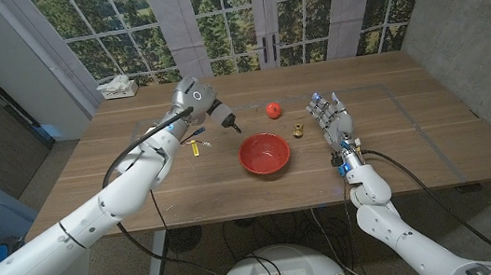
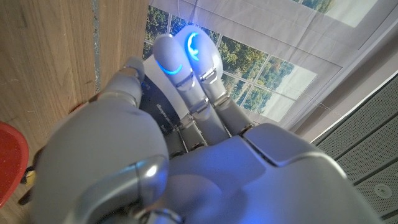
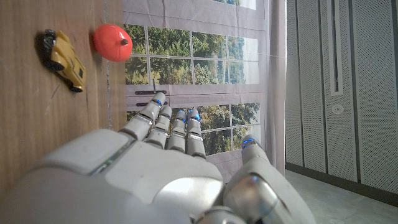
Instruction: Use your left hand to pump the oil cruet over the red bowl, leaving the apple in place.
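Left hand (image 1: 221, 112): raised above the table at the end of an arm stretched in from the near left corner, wrist bent, grey fingers around a bottle, its dark spout pointing down. Grip closed on the bottle; in the left wrist view (image 2: 186, 68) fingers lie close together, with a dark-and-white labelled bottle held in them.
Oil cruet: the bottle in the left hand. A small yellow-and-dark item just below and to the left of the left hand; too small to name.
Red bowl (image 1: 264, 153): on the table, just right of and nearer the robot than the left hand, apart from it. Rim also at the edge of the left wrist view (image 2: 12, 155).
Apple (image 1: 273, 110): red, on the table, right of the left hand, beyond the bowl.
Right hand (image 1: 332, 119): standing on edge, fingers extended and slightly spread, holding nothing.
Yellow toy car (image 1: 298, 132): between bowl and right hand, just beside the fingers.
Tissue box (image 1: 116, 87): far left table corner.
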Robot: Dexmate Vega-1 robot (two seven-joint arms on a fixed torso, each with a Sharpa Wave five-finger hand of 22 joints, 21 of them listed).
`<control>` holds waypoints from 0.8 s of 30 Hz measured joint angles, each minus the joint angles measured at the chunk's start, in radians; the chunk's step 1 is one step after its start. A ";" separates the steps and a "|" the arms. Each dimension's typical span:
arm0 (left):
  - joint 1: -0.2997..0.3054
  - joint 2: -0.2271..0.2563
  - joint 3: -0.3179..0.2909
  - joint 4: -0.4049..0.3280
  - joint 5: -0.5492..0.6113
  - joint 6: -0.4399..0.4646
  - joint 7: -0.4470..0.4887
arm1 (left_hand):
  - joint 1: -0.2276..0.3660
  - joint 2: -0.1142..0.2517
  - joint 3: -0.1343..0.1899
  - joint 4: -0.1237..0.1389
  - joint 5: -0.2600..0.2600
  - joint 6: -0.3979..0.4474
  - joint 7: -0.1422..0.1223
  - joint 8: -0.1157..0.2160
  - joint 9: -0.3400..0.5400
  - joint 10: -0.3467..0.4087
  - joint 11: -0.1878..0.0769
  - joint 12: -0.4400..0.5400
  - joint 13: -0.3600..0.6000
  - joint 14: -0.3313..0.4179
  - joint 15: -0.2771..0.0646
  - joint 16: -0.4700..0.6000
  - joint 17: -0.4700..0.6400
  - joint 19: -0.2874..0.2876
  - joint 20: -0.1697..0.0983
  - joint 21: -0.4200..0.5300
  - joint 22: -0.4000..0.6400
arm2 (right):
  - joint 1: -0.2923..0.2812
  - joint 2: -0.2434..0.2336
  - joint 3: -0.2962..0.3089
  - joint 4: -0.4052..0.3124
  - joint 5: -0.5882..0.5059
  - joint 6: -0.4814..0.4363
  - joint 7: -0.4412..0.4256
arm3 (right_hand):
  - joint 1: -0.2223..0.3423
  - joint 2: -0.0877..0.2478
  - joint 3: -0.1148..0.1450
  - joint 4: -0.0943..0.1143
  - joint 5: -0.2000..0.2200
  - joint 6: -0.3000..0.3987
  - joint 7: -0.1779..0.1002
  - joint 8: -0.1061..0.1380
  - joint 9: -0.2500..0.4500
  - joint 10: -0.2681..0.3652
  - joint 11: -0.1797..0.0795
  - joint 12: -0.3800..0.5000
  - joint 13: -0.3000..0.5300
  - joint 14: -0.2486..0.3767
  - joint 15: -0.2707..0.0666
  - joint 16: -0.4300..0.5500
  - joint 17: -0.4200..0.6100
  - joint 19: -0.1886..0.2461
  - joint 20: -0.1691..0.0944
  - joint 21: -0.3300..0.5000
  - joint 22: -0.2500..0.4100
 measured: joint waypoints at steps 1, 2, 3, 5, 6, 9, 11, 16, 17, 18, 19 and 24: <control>-0.005 -0.002 0.002 0.002 -0.005 -0.004 0.000 | -0.009 -0.009 0.003 -0.003 0.014 0.000 0.000 0.027 0.038 0.000 0.000 0.052 0.004 0.004 -0.003 0.007 0.004 -0.002 0.002 0.007 0.010 | 0.001 0.000 0.000 0.002 0.001 0.000 0.001 | 0.000 0.000 0.000 0.000 0.000 0.000 0.000 0.000 0.000 0.000 0.000 0.000 0.000 0.000 0.000 0.000 0.000 0.000 0.000 0.000 0.000; -0.009 -0.004 0.004 0.004 -0.007 -0.005 0.000 | -0.017 -0.018 0.006 -0.006 0.031 0.000 0.000 0.054 0.084 0.000 0.000 0.088 0.004 0.013 -0.001 0.008 0.008 -0.003 0.004 0.012 0.019 | 0.002 0.001 0.000 0.003 0.002 0.000 0.004 | 0.000 0.000 0.000 0.000 0.000 0.000 0.000 0.000 0.000 0.000 0.000 0.000 0.000 0.000 0.000 0.000 0.000 0.000 0.000 0.000 0.000; -0.012 -0.006 0.005 0.005 -0.007 -0.005 0.000 | -0.026 -0.026 0.008 -0.008 0.050 0.000 0.000 0.080 0.098 0.000 0.000 0.103 0.004 0.016 0.002 0.015 0.020 -0.006 0.007 0.019 0.030 | 0.002 0.001 0.000 0.003 0.003 0.000 0.005 | 0.000 0.000 0.000 0.000 0.000 0.000 0.000 0.000 0.000 0.000 0.000 0.000 0.000 0.000 0.000 0.000 0.000 0.000 0.000 0.000 0.000; -0.016 -0.008 0.007 0.006 -0.016 -0.012 -0.003 | -0.038 -0.039 0.010 -0.010 0.073 0.000 0.000 0.131 0.098 0.002 -0.002 0.149 0.004 0.018 0.004 0.031 0.052 -0.007 0.007 0.031 0.046 | 0.010 0.005 0.003 0.017 0.003 0.000 0.007 | 0.000 0.000 0.000 0.000 0.000 0.000 0.000 0.000 0.000 0.000 0.000 0.000 0.000 0.000 0.000 0.000 0.000 0.000 0.000 0.000 0.000; -0.022 -0.012 0.010 0.007 -0.018 -0.014 -0.009 | -0.043 -0.043 0.010 -0.010 0.083 0.000 0.000 0.136 0.098 0.002 -0.002 0.158 0.004 0.018 0.004 0.040 0.071 -0.008 0.005 0.035 0.055 | 0.012 0.006 0.004 0.021 0.004 0.000 0.011 | 0.000 0.000 0.000 0.000 0.000 0.000 0.000 0.000 0.000 0.000 0.000 0.000 0.000 0.000 0.000 0.000 0.000 0.000 0.000 0.000 0.000; -0.033 -0.018 0.015 0.008 -0.019 -0.019 -0.029 | -0.055 -0.056 0.017 -0.012 0.095 0.002 0.002 0.183 0.098 0.003 -0.001 0.203 0.004 0.018 0.004 0.063 0.126 -0.016 0.006 0.049 0.086 | 0.017 0.009 0.005 0.029 0.006 -0.002 0.015 | -0.012 0.012 0.000 0.000 0.000 0.000 0.000 0.000 0.000 0.000 0.000 0.000 0.000 0.000 0.000 0.000 0.000 0.000 0.000 -0.007 0.000; -0.039 -0.023 0.018 0.008 -0.022 -0.022 -0.046 | -0.065 -0.065 0.020 -0.014 0.096 0.004 0.001 0.194 0.098 0.010 -0.008 0.204 0.004 0.018 0.004 0.073 0.154 -0.017 0.007 0.055 0.103 | 0.022 0.010 0.006 0.036 0.006 -0.004 0.018 | -0.012 0.012 0.000 0.000 0.000 0.000 0.000 0.000 0.000 0.000 0.000 0.000 0.000 0.000 0.000 0.000 0.000 0.000 0.000 -0.007 0.000; -0.050 -0.030 0.021 0.008 -0.032 -0.027 -0.066 | -0.084 -0.066 0.025 -0.020 0.103 0.004 0.001 0.226 0.099 0.010 -0.008 0.246 0.004 0.018 0.004 0.077 0.185 -0.030 0.009 0.064 0.126 | 0.029 0.014 0.007 0.048 0.007 -0.005 0.022 | -0.023 -0.006 0.000 0.000 0.000 0.000 0.000 0.000 0.000 0.000 0.000 0.000 0.000 0.000 0.000 -0.007 0.000 0.000 0.000 -0.008 0.000; -0.052 -0.032 0.022 0.008 -0.034 -0.027 -0.071 | -0.087 -0.068 0.027 -0.022 0.103 0.004 0.001 0.228 0.099 0.010 -0.008 0.246 0.004 0.018 0.004 0.077 0.189 -0.030 0.009 0.066 0.129 | 0.032 0.015 0.007 0.051 0.007 -0.005 0.023 | -0.017 -0.012 0.000 0.000 0.000 0.000 0.000 0.000 0.000 0.000 0.000 0.000 0.000 0.000 0.000 -0.007 0.000 0.004 0.004 -0.011 0.000; -0.053 -0.033 0.023 0.008 -0.035 -0.027 -0.073 | -0.087 -0.068 0.029 -0.024 0.103 0.004 0.001 0.229 0.099 0.010 -0.008 0.246 0.004 0.018 0.004 0.081 0.193 -0.030 0.009 0.066 0.129 | 0.034 0.016 0.007 0.054 0.007 -0.005 0.024 | -0.017 -0.012 0.000 0.000 0.000 0.000 0.000 0.000 0.000 0.000 0.000 0.000 0.000 0.000 0.000 -0.007 0.000 0.007 0.007 -0.011 0.000; -0.054 -0.034 0.023 0.008 -0.036 -0.027 -0.075 | -0.087 -0.068 0.029 -0.024 0.103 0.004 0.001 0.235 0.099 0.010 -0.008 0.256 0.004 0.018 0.004 0.081 0.197 -0.030 0.009 0.066 0.129 | 0.034 0.016 0.007 0.055 0.007 -0.005 0.024 | -0.017 -0.012 0.000 0.000 0.000 0.000 0.000 0.000 0.000 0.000 0.000 0.000 0.000 0.000 0.000 -0.007 0.000 0.007 0.007 -0.011 0.000; -0.058 -0.039 0.027 0.011 -0.040 -0.027 -0.076 | -0.087 -0.068 0.039 -0.034 0.103 0.004 0.001 0.239 0.099 0.010 -0.008 0.257 0.004 0.018 0.004 0.096 0.237 -0.033 0.009 0.066 0.124 | 0.039 0.019 0.008 0.061 0.007 -0.005 0.024 | -0.017 -0.012 -0.003 -0.003 0.000 0.000 0.000 0.000 0.000 0.000 0.000 0.000 0.000 0.000 0.000 -0.007 0.000 0.007 0.007 -0.015 0.000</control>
